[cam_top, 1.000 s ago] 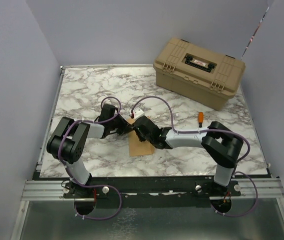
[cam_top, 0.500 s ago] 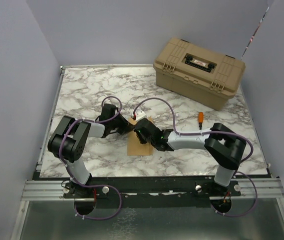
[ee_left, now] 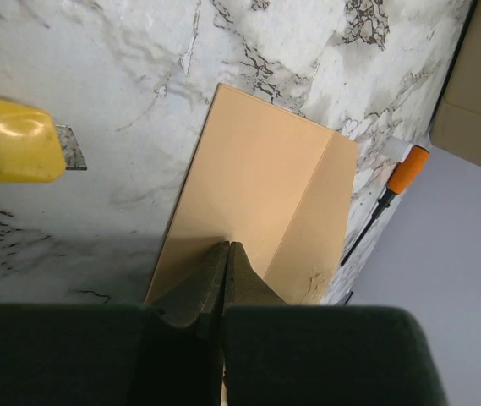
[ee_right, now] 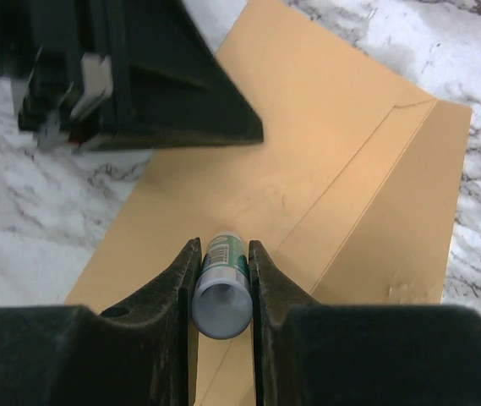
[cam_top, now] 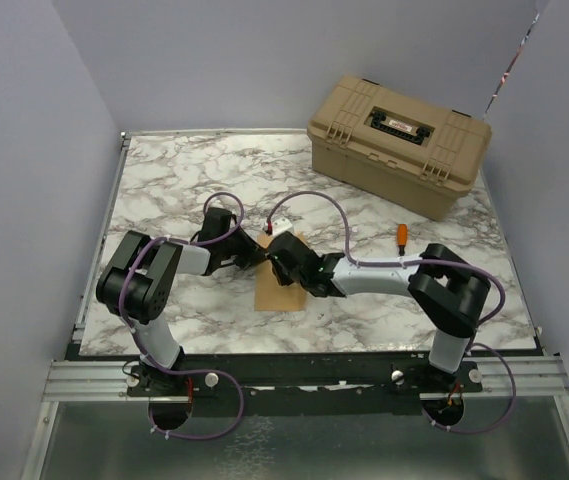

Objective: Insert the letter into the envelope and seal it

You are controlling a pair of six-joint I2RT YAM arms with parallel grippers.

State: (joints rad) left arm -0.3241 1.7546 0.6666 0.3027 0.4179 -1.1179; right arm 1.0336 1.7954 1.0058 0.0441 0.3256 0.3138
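The kraft-brown envelope (cam_top: 276,292) lies flat on the marble table, its flap (ee_right: 409,211) folded open along a crease. My left gripper (ee_left: 229,245) is shut with nothing between its fingers, and its tips rest on the envelope's (ee_left: 257,169) body. Just beside it, my right gripper (ee_right: 223,244) is shut on a small green-and-white glue stick (ee_right: 223,283). The stick points down at the envelope (ee_right: 308,127) near the crease. In the top view both grippers (cam_top: 254,252) (cam_top: 284,260) meet over the envelope's far end. The letter is out of view.
A tan toolbox (cam_top: 399,143) stands at the back right of the table. An orange-handled screwdriver (cam_top: 401,236) lies right of the envelope. In the left wrist view a yellow object with a grey tip (ee_left: 16,139) lies on the table to the left.
The right gripper, still holding the glue stick, shifted toward the near side over the envelope half a second ago and has come back. The left gripper has not moved.
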